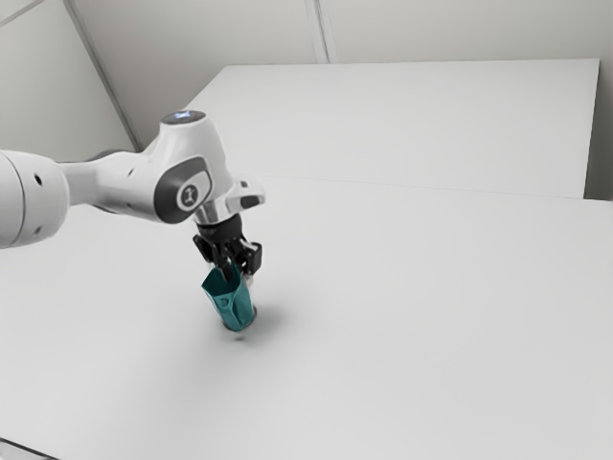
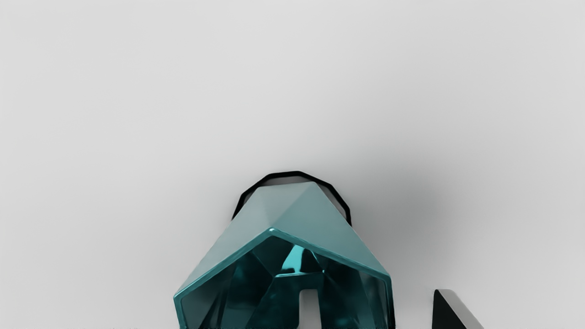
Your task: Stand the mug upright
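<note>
In the exterior view the black gripper [image 1: 238,274] is at the mouth of the teal faceted mug [image 1: 234,307]. The mug leans, its mouth up toward the exterior view's left and its dark-rimmed base lower down; whether the base touches the table cannot be told. The wrist view has the gripper [image 2: 375,297] standing open across one wall of the mug [image 2: 301,214]. One finger [image 2: 310,308] reaches inside the mouth, the other is outside with a gap to the wall. The mug's lower side is hidden.
The white table [image 1: 431,316] spreads around the mug, with a soft shadow beside it. A second pale surface [image 1: 412,125] stands farther back, near the walls. A dark edge crosses the exterior view's bottom left corner.
</note>
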`<state>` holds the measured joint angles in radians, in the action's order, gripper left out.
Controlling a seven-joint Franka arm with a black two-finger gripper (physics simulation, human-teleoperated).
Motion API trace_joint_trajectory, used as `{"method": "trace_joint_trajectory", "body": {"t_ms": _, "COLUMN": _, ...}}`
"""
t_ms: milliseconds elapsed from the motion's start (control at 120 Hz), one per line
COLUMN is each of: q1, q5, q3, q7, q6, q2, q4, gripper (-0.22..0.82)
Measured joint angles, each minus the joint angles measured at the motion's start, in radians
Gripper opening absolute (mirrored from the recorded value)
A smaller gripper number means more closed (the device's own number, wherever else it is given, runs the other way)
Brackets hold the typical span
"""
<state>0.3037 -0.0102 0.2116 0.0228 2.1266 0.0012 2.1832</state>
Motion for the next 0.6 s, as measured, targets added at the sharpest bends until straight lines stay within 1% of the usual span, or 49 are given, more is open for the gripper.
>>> {"method": "trace_joint_trajectory", "body": {"t_ms": 108, "q1": 0.000, "q5": -0.006, "q3": 0.000, "q7": 0.000, "q6": -0.015, "q2": -0.016, "q4": -0.029, "gripper": 0.21}}
{"method": "trace_joint_trajectory", "body": {"t_ms": 242, "q1": -0.003, "q5": -0.015, "q3": 0.000, "q7": -0.001, "q6": -0.053, "q2": -0.018, "q4": -0.114, "gripper": 0.34}}
{"method": "trace_joint_trajectory", "body": {"t_ms": 333, "q1": -0.009, "q5": -0.017, "q3": -0.002, "q7": -0.002, "q6": -0.089, "q2": 0.000, "q4": -0.205, "gripper": 0.43}}
{"method": "trace_joint_trajectory", "body": {"t_ms": 433, "q1": -0.028, "q5": -0.014, "q3": -0.011, "q7": -0.003, "q6": -0.153, "q2": 0.054, "q4": -0.353, "gripper": 0.50}}
{"method": "trace_joint_trajectory", "body": {"t_ms": 508, "q1": -0.079, "q5": -0.002, "q3": -0.045, "q7": -0.002, "q6": -0.218, "q2": 0.103, "q4": -0.468, "gripper": 0.53}}
{"method": "trace_joint_trajectory", "body": {"t_ms": 600, "q1": -0.157, "q5": 0.015, "q3": -0.111, "q7": -0.002, "q6": -0.301, "q2": 0.167, "q4": -0.600, "gripper": 0.56}}
